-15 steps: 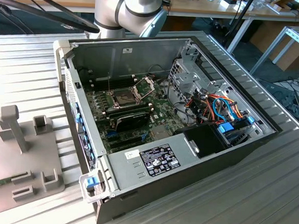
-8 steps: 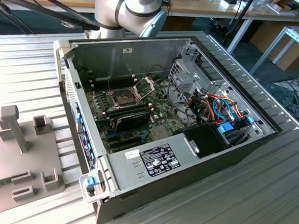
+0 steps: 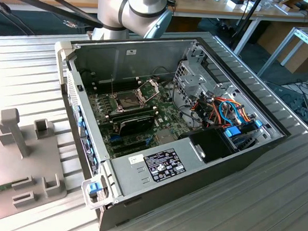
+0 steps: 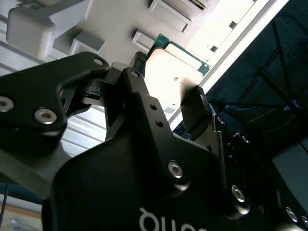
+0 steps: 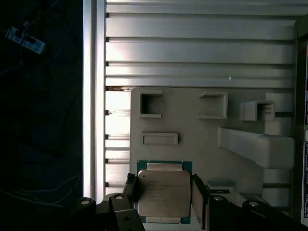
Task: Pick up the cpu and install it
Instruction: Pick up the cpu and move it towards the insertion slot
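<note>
Aluminium slats form the bench [image 3: 231, 214] carrying this cpu install. The open computer case [image 3: 126, 56] lies on its side in the exterior view, so the board inside faces up and can be reached from above. On the exterior view's left, just beside the case, sits a grey fixture plate [image 3: 36, 160] whose raised blocks and pockets look meant to keep parts at known spots. Inside the case, the green motherboard [image 3: 164, 119] shows its socket [image 3: 127, 101] bare, with the silver socket frame [image 3: 150, 86] hinged up, apparently to leave the seat free for the chip. In the first wrist view, the black claw [image 5: 163, 182] is clamped on the cpu [image 5: 163, 195], its jaws against two opposite edges, a hold that looks chosen to spare the metal top. The cpu is held flat, metal side up, above the fixture plate and well apart from the socket; it hangs well clear of the plate
</note>
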`<state>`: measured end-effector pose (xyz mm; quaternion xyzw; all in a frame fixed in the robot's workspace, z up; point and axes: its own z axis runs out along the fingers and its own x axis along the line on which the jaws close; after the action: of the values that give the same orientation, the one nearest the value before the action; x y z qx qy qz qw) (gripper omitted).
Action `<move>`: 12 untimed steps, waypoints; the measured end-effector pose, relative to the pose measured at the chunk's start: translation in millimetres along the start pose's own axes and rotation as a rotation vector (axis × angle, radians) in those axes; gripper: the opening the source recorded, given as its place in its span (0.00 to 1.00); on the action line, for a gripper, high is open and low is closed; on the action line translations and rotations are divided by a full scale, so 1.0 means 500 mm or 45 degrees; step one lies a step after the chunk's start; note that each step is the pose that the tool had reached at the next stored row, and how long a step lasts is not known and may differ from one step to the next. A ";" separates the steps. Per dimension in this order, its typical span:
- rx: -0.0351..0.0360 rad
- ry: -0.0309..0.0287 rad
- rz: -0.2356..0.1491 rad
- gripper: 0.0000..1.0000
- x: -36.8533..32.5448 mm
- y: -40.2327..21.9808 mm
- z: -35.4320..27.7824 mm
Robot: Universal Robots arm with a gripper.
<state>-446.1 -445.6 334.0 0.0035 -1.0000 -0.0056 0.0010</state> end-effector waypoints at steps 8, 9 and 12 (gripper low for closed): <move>0.0000 0.0000 0.000 0.55 0.000 0.000 -0.004; 0.0000 0.0000 0.000 0.55 0.000 0.000 -0.005; 0.0000 0.0000 0.000 0.55 0.000 0.000 -0.007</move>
<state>-446.1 -445.6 337.3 0.0034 -1.0000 -0.0056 0.0010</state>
